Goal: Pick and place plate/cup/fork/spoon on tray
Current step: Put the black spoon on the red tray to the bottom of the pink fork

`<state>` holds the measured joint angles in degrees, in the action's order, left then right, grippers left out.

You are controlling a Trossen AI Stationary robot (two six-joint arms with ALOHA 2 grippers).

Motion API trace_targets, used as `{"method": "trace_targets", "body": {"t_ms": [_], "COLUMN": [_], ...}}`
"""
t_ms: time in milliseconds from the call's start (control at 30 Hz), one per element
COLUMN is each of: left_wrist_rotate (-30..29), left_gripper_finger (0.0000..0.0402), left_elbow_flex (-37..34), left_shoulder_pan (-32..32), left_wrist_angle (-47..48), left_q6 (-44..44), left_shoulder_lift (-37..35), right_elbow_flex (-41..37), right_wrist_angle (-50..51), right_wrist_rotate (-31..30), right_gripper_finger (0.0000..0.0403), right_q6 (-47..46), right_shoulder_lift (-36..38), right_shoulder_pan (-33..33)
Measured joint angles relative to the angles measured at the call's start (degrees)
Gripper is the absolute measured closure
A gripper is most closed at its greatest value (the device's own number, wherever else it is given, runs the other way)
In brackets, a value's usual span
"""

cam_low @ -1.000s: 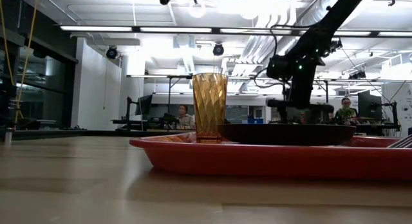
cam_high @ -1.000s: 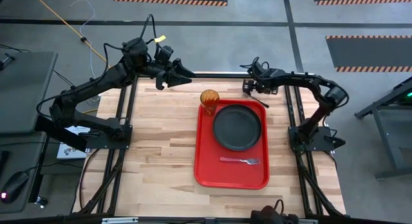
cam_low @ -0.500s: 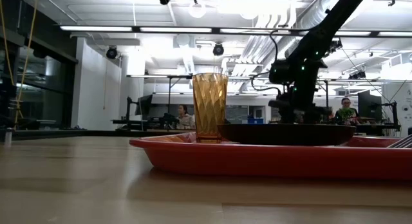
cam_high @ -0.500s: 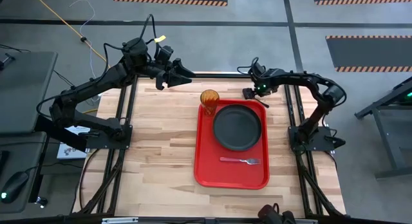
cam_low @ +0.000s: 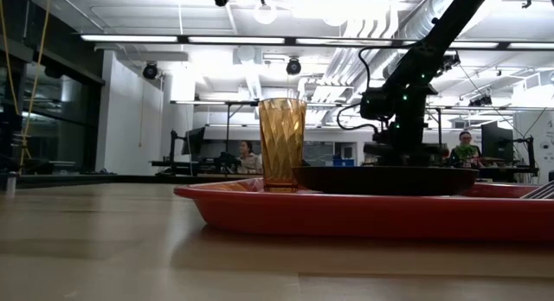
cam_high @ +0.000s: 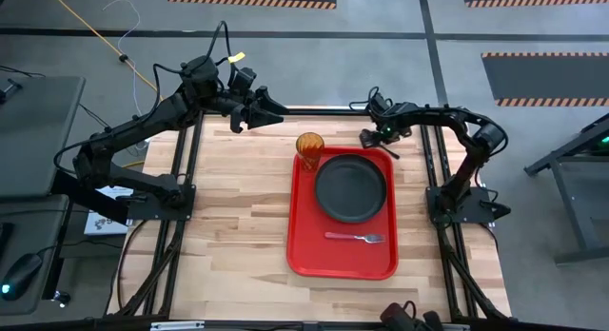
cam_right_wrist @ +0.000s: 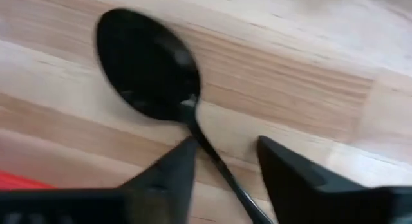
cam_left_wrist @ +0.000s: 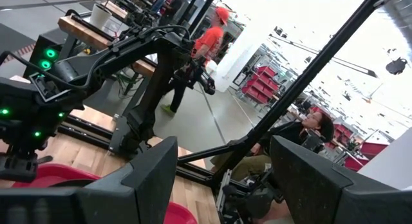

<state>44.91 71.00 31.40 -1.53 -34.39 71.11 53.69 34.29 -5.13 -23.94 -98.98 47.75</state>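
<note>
Since the earlier frame you lowered the right gripper (cam_right_wrist: 222,169) over the spoon (cam_right_wrist: 149,73), on the table just beyond the tray (cam_high: 304,245); its fingers straddled the handle, part-open, gripping nothing yet, so only the spoon remained

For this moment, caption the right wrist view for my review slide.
Right hand straddles the spoon handle on bare wood, fingers not yet closed.

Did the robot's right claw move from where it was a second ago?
Yes. In the high view the right gripper has slid down toward the red tray's top right corner, where the spoon lies on the table.
</note>
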Motion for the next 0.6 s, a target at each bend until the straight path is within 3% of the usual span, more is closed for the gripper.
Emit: {"method": "trace_targets", "body": {"t_ms": [233, 433, 600], "left_wrist_rotate": [0.0, 0.0, 0.0], "left_gripper_finger": [0.0163, 0.0163, 0.0163], "left_elbow_flex": [0.0, 0.0, 0.0], "left_shoulder_pan": [0.0, 0.0, 0.0], "left_wrist_angle": [0.0, 0.0, 0.0], "left_q6": [0.1, 0.1, 0.1], "left_shoulder_lift": [0.0, 0.0, 0.0], "right_elbow_flex": [0.0, -0.3, -0.3], "right_wrist_angle": [1.8, 7.0, 8.4], "right_wrist_rotate": [-3.3, -6.2, -6.7], "right_gripper_finger": [0.039, 0.0397, 0.0399], "right_q6": [0.6, 1.7, 1.8], "right_shoulder_lift": [0.0, 1.1, 8.4], "right_shoulder_pan": [0.1, 0.3, 0.3]}}
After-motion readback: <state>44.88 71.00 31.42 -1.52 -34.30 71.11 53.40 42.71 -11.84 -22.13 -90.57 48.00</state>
